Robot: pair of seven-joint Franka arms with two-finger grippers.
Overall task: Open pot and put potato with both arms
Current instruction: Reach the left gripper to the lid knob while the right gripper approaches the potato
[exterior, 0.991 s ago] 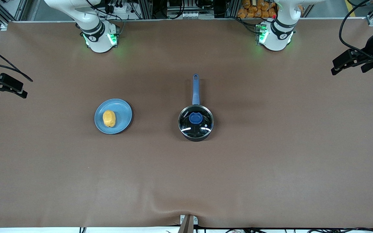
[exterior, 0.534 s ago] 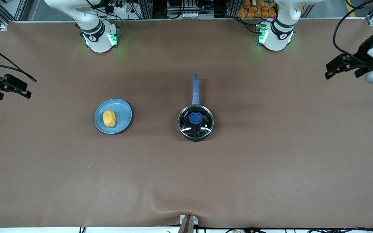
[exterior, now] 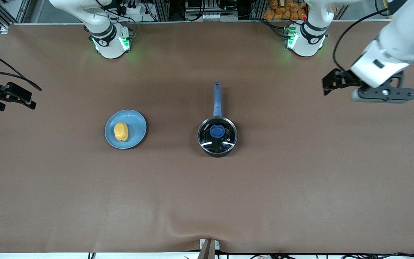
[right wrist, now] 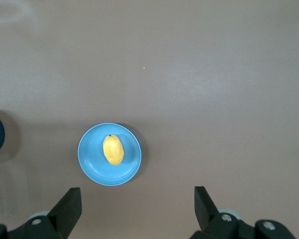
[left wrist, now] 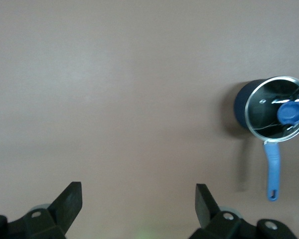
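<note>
Two grippers up, both empty | right gripper [exterior: 11, 96] at 9 o'clock of table [exterior: 300, 180], fingers spread | potato [exterior: 121, 132] on blue plate [exterior: 137, 124] | pot [exterior: 217, 136] at centre, glass lid [exterior: 225, 142] on, handle toward 12 o'clock; lid lettering unreadable | left gripper [exterior: 331, 84] at 3 o'clock, fingers spread.

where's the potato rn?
In the front view the potato lies on the blue plate, toward the right arm's end of the table, beside the lidded pot.
</note>
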